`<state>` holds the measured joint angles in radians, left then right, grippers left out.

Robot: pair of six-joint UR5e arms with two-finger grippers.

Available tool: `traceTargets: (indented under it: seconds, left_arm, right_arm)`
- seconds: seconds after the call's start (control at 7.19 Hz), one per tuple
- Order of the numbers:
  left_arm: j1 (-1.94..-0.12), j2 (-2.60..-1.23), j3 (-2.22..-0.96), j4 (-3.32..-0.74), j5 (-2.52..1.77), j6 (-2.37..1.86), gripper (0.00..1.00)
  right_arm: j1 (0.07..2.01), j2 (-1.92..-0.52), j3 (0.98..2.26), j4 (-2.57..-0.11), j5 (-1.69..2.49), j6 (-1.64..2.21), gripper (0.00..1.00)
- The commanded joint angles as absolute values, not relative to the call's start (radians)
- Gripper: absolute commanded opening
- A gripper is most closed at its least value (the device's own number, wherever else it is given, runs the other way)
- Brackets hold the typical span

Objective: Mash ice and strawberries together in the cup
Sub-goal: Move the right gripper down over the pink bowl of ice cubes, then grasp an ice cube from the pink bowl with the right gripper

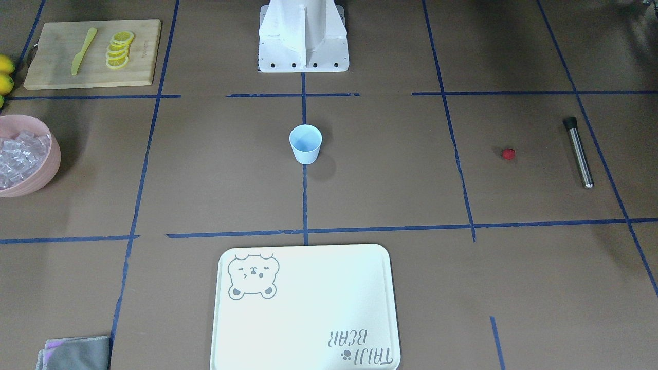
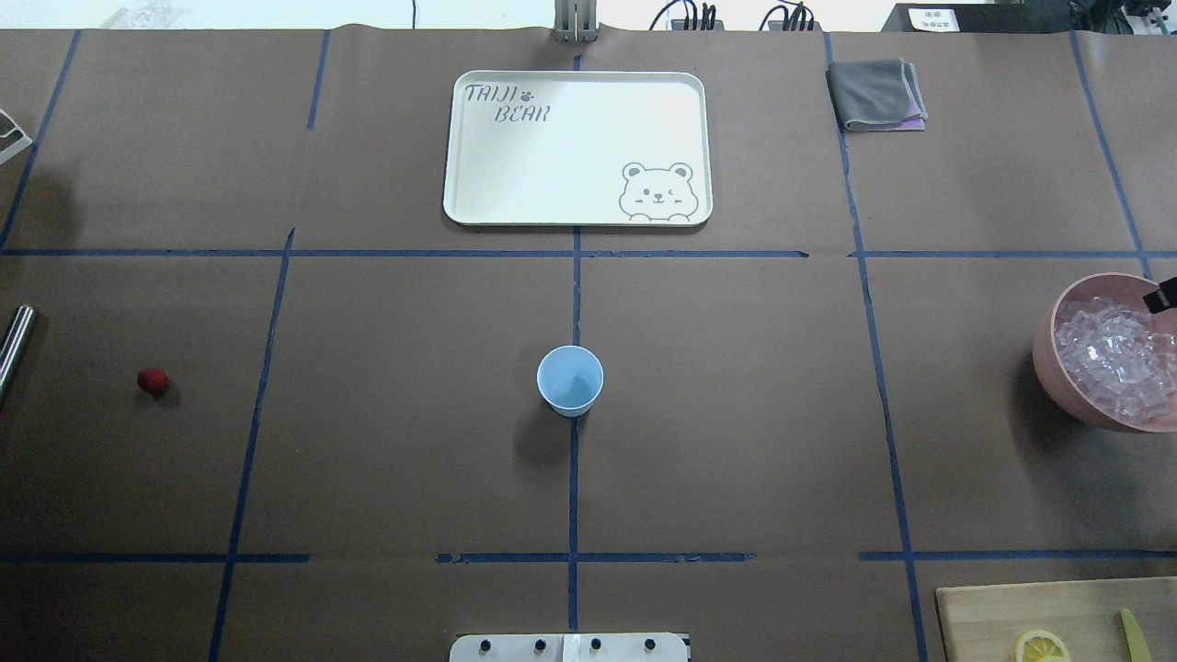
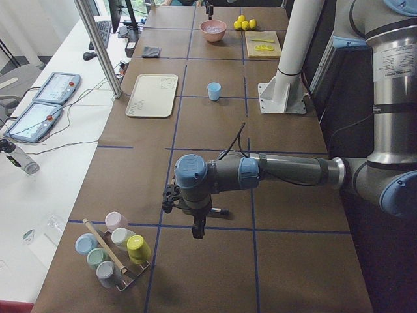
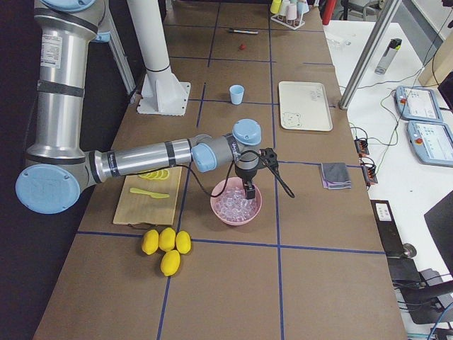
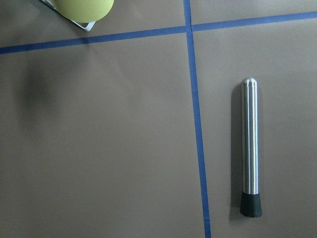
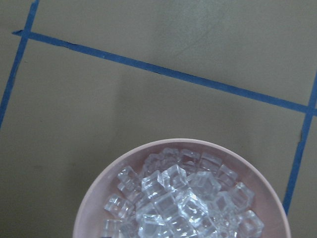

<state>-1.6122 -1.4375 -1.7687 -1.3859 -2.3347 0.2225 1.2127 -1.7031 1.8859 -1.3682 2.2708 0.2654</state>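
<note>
The pale blue cup [image 1: 305,144] [image 2: 570,380] stands upright at the table's centre and looks empty. The ice [image 6: 183,198] [image 2: 1113,359] fills a pink bowl [image 1: 43,172] on the robot's right. One red strawberry [image 1: 508,153] [image 2: 153,381] lies alone on the robot's left, beside a steel muddler [image 5: 249,146] [image 1: 578,152]. My right gripper [image 4: 250,191] hangs just over the ice, and only a dark tip of it shows at the overhead view's edge. My left gripper [image 3: 197,228] hovers above the table near the muddler. I cannot tell either one's state.
A white bear tray [image 2: 570,138] lies beyond the cup. A cutting board [image 1: 51,56] carries lemon slices [image 1: 119,50] and a yellow knife. Whole lemons [image 4: 164,244], a grey cloth [image 2: 874,92], a rack of coloured cups [image 3: 114,251] and the robot's base [image 1: 303,41] sit around.
</note>
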Motion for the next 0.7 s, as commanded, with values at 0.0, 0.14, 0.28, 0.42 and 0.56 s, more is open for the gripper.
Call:
traceTargets:
  seconds: [0.0, 0.14, 0.28, 0.42, 0.56]
  left_arm:
    - [-1.612, -1.437, -1.769, -1.385, -2.335, 0.222, 1.00]
    - [-1.611, -1.437, -1.769, -1.385, -2.335, 0.222, 1.00]
    - [-1.611, -1.436, -1.769, -1.385, -2.335, 0.224, 1.00]
    - [-1.611, -1.436, -1.767, -1.385, -2.335, 0.224, 1.00]
    - [-1.611, -1.436, -1.767, -1.385, -2.335, 0.222, 1.00]
  right_arm:
    - [1.132, -1.681, 1.878, -1.361, 2.238, 0.327, 0.91]
    - [1.103, -1.666, 1.856, -1.359, 2.238, 0.325, 0.89]
    - [1.097, -1.667, 1.849, -1.359, 2.238, 0.316, 0.84]
    - [1.095, -1.672, 1.848, -1.358, 2.238, 0.311, 0.80]
    - [1.094, -1.677, 1.845, -1.358, 2.226, 0.301, 0.77]
